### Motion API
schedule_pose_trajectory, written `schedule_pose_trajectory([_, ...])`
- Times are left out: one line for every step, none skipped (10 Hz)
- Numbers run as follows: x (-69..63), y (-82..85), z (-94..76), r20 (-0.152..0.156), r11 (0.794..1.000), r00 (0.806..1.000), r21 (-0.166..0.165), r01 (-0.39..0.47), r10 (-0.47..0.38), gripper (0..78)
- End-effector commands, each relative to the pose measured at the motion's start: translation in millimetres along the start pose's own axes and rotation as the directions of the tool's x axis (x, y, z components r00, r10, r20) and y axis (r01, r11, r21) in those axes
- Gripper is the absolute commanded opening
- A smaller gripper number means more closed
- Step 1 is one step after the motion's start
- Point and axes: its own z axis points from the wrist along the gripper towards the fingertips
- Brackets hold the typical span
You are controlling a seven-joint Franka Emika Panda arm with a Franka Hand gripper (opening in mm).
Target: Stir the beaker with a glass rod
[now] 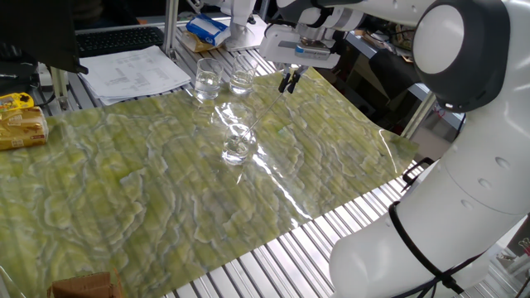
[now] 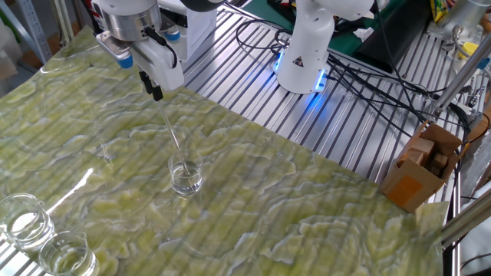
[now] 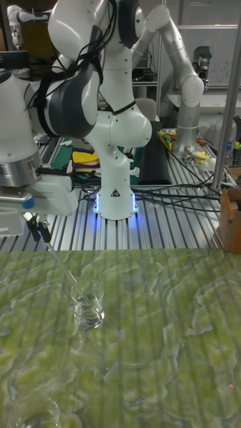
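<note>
Taking the thin transparent glass rod by its upper end, the black two-finger gripper is kept well above the green marbled table cover, with its fingers starting to close on the rod. The rod is slanted, not upright — its lower end is placed inside the small clear glass beaker, which stands alone near the middle of the cover. This slant is probably chosen so that the tip can be swept around the inner wall while the gripper remains clear of the rim. A little clear liquid is seen at the bottom of the beaker; whether the tip touches the glass bottom cannot be told.

The two similar clear glass beakers are kept together at the edge of the cover, well apart from the stirred one, so they are likely not to be disturbed.

From the tall fixed view the rod is shown most clearly against the green marbled cover, running from the gripper down into the beaker. In one fixed view the rod is only a faint line, but the stack of white papers and the yellow package beyond the cover are shown — these are hidden from the other cameras. The brown cardboard box is seen well only in the other fixed view.
</note>
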Motion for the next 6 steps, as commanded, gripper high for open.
schedule_pose_trajectory([11.5, 38.6, -30.0, -0.009, 0.994, 0.994, 0.026, -0.107, 0.107, 1.2])
schedule_pose_trajectory([11.5, 40.5, -31.9, -0.01, 0.993, 0.994, 0.027, -0.111, 0.111, 1.2])
schedule_pose_trajectory([11.6, 41.5, -32.8, -0.01, 0.993, 0.993, 0.027, -0.114, 0.115, 1.2])
schedule_pose_trajectory([11.6, 43.1, -34.3, -0.01, 0.992, 0.993, 0.028, -0.121, 0.121, 1.2])
schedule_pose_trajectory([11.6, 43.1, -34.3, -0.01, 0.992, 0.993, 0.028, -0.121, 0.121, 1.2])
schedule_pose_trajectory([12.1, 44.5, -35.6, -0.009, 0.991, 0.991, 0.029, -0.13, 0.13, 1.2])
